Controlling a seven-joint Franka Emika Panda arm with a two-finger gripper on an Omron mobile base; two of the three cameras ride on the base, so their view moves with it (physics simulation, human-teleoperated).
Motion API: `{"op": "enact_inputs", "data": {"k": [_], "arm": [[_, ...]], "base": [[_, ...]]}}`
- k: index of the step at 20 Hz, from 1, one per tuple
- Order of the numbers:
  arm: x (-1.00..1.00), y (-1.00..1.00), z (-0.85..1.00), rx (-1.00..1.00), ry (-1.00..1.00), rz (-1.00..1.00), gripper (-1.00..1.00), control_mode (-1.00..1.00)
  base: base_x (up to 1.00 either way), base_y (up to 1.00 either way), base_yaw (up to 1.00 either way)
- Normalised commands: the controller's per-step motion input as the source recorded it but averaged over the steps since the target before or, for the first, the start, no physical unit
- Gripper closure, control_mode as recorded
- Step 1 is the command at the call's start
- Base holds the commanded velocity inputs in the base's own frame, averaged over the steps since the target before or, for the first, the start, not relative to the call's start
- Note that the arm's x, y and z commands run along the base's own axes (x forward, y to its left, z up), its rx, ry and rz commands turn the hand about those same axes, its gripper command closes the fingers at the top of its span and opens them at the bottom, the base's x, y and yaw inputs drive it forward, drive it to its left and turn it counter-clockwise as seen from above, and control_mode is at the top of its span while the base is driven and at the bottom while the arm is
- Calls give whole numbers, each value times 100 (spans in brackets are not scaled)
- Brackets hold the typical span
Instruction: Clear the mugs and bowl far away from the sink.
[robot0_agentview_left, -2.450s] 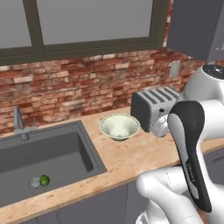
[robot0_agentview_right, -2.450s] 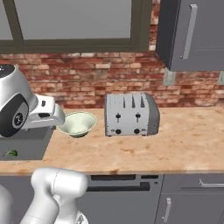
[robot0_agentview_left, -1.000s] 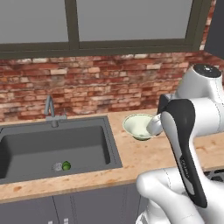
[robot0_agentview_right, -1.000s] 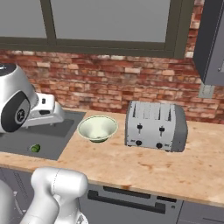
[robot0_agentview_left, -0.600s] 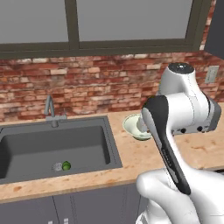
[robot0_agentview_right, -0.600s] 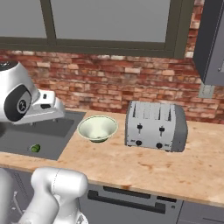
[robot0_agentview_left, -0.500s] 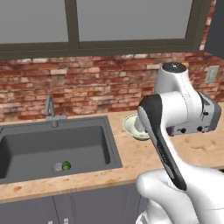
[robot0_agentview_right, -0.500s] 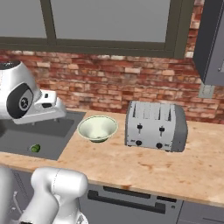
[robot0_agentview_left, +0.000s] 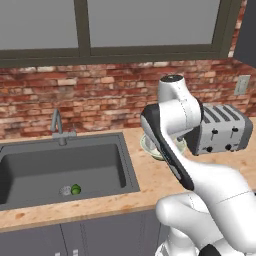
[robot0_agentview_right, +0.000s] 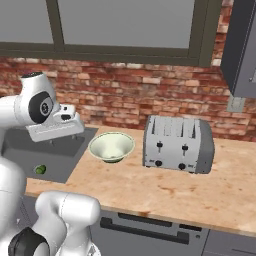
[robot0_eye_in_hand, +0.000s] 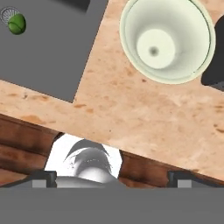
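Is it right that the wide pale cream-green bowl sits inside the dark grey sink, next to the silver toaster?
Not quite. The wide pale cream-green bowl sits on the speckled tan counter, between the dark grey sink and the silver toaster, not inside the sink. The right base view shows this plainly.

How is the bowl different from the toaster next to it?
The bowl is round and pale cream-green; the toaster is boxy and shiny grey. The bowl is low and open on top, while the toaster stands taller, with narrow slots on top and little dark knobs on its front. The bowl sits nearer the sink than the toaster does. Both rest on the same counter, in front of the brick wall.
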Motion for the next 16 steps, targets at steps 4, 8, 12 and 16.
{"op": "enact_inputs", "data": {"k": [4,8,12,16], "arm": [[39,0,-25,-3,2,11,-100,-100],[39,0,-24,-7,0,16,-100,-100],[29,0,-29,-4,0,17,-100,-100],[21,0,-28,-3,0,11,-100,-100]], "base": [[0,0,0],[0,0,0],[0,0,0],[0,0,0]]}}
